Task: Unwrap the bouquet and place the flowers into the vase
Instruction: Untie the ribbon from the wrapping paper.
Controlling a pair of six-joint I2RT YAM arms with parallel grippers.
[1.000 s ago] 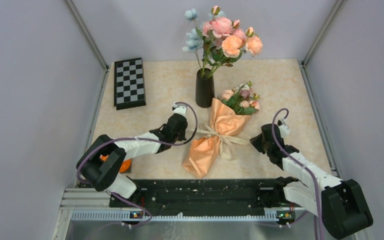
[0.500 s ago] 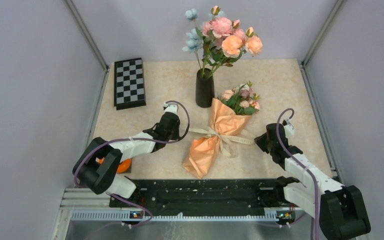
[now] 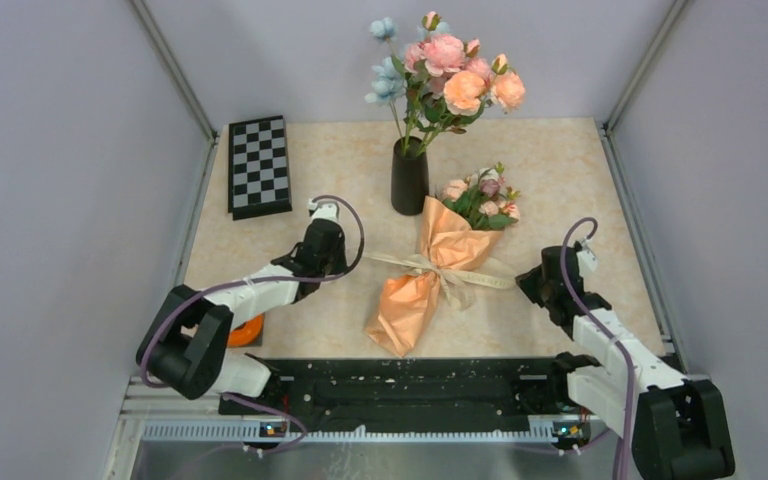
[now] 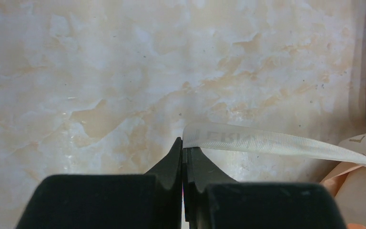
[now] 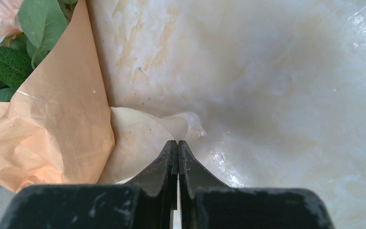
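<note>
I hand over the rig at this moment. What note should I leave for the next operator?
Left gripper: shut on one tail of the ribbon.
Right gripper: shut on the other tail.
Bouquet lies wrapped on the table, ribbon around its middle, its flowers at the far end. The vase stands beside them, holding another bunch.
Done: both tails gripped.
Left: pull the ribbon off, unwrap, put the flowers in the vase.

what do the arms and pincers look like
Both arms have white links with chunky black joints: the left arm and the right arm. A purple cable loops along each. The left pincer and right pincer have black, tapering wedge-shaped fingers, the right one's scuffed.
</note>
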